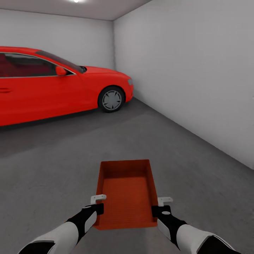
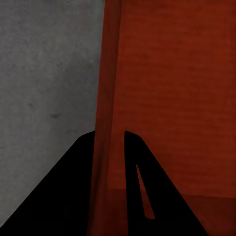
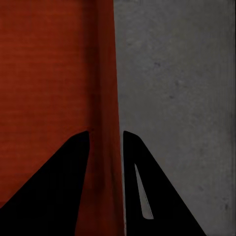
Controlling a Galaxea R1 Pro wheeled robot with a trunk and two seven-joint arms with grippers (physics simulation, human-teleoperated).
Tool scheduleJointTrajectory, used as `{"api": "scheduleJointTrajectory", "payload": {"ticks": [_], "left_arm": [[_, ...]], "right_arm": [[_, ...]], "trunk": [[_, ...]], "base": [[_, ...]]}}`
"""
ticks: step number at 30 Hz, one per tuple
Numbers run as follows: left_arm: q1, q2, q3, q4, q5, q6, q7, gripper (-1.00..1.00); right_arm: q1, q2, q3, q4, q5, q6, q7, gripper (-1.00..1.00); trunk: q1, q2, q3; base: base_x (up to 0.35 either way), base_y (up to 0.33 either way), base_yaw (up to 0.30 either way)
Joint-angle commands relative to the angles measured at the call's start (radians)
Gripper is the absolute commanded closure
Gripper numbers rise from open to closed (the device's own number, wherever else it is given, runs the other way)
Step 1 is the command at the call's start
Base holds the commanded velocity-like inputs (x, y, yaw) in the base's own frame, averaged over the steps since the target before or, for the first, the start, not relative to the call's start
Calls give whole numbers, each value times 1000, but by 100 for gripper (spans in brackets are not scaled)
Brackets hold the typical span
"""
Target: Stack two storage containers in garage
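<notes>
Plain white walls [image 1: 197, 77] met at a far corner, dark grey mottled concrete floor [image 1: 70, 158] spread below, a red car [image 1: 53, 84] stood parked at the left, a ceiling light [image 1: 76, 1] glowed overhead.

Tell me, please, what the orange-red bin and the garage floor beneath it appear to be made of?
The bin looks like moulded plastic with a matte finish: its colour is uniform, its walls are thin, and fine ribbing runs across its base. The floor looks like bare concrete: dark grey, mottled and dull, with no seams or planks. As these are simulator renders, both readings rest on surface look alone.
</notes>
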Motion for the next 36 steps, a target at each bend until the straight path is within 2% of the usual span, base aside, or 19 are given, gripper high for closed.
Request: {"api": "scheduleJointTrajectory", "payload": {"ticks": [1, 14, 36], "left_arm": [[1, 43, -40, 9, 33, 5, 5, 100], [1, 43, -41, 9, 33, 5, 5, 100], [1, 43, -41, 9, 33, 5, 5, 100]], "right_arm": [[-1, -13, -28, -4, 6, -17, 57, 100], [-1, -14, -28, -4, 6, -17, 57, 100], [-1, -16, -28, -4, 6, -17, 57, 100]], "trunk": [[1, -1, -1], [1, -1, -1], [1, -1, -1]], "base": [[322, 0, -292], [322, 0, -277], [322, 0, -9]]}}
